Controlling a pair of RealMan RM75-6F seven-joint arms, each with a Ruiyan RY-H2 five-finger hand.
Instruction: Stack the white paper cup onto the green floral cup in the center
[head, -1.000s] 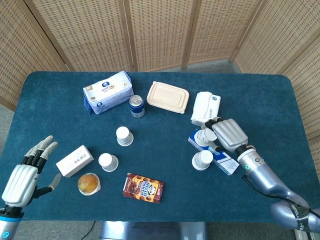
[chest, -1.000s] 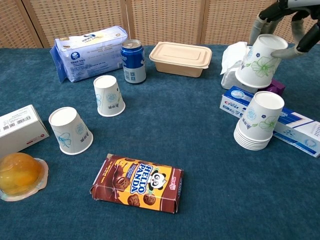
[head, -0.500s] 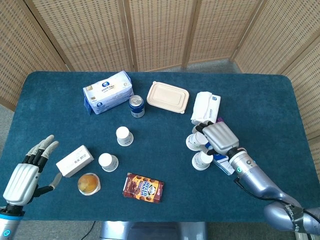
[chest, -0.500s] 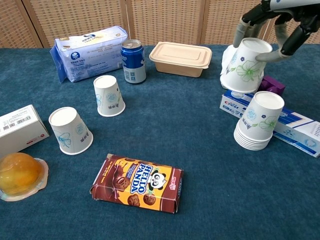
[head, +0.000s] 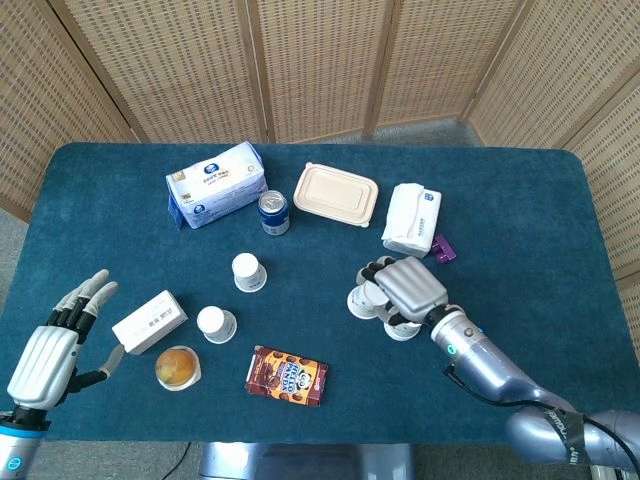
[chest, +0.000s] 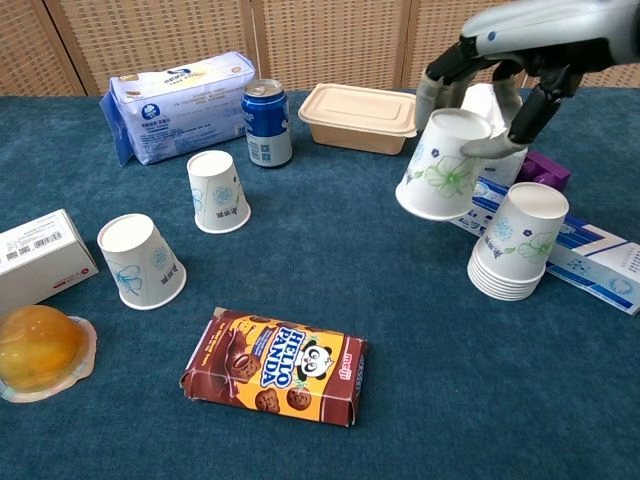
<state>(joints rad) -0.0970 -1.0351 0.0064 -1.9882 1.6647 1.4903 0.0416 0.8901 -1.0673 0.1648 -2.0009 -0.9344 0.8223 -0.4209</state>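
Right hand grips tilted floral cup aloft; left hand open-fingered.

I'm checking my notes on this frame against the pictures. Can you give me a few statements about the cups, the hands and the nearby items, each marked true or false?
1. The right hand holds a green floral cup off the table. True.
2. The left hand grips the white box. False: it holds nothing, fingers apart, beside the white box.
3. The stack of floral cups stands upside down by the blue box. True.
4. The blue can lies on its side. False: it stands upright.
5. The biscuit box sits between the two blue-print cups. False: it lies nearer the camera than both the cups.
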